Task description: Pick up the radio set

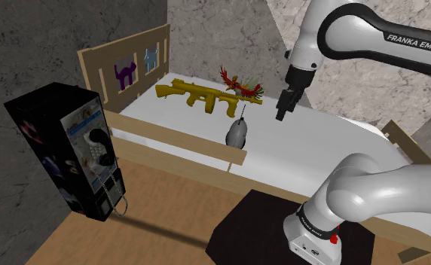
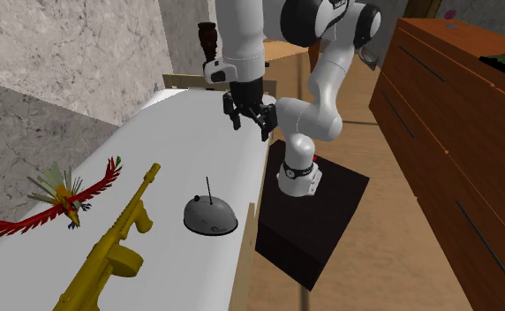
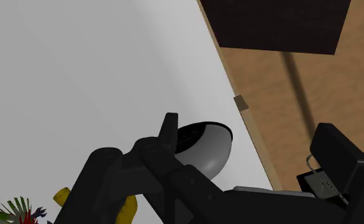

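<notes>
Radio [image 2: 210,216]: grey dome, thin upright antenna, on white bed [image 2: 176,132] | end effector [image 2: 249,124]: seemingly spread, above bed

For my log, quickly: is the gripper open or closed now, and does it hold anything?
Gripper: open, holding nothing; the radio set is not grasped.
</notes>
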Robot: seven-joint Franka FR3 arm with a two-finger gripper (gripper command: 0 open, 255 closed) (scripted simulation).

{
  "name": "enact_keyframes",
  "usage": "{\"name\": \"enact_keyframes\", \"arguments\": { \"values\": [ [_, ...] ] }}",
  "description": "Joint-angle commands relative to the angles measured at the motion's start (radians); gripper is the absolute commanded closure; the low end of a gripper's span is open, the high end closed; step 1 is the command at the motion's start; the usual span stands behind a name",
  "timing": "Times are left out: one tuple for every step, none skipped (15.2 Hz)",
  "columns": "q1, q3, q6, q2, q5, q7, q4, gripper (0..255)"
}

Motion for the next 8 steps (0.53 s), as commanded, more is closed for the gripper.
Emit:
{"name": "enact_keyframes", "arguments": {
  "values": [
    [0.000,0.000,0.000,0.000,0.000,0.000,0.000,0],
    [0.010,-0.002,-0.007,0.075,-0.015,-0.027,0.045,0],
    [0.021,-0.002,-0.016,0.149,-0.030,-0.054,0.090,0],
    [0.030,-0.002,-0.027,0.221,-0.045,-0.080,0.136,0],
    [0.039,-0.001,-0.040,0.292,-0.059,-0.106,0.183,0],
    [0.048,0.002,-0.054,0.361,-0.074,-0.131,0.230,0],
    [0.056,0.005,-0.070,0.429,-0.089,-0.156,0.278,0],
    [0.063,0.010,-0.087,0.496,-0.104,-0.181,0.325,0]
  ]
}}
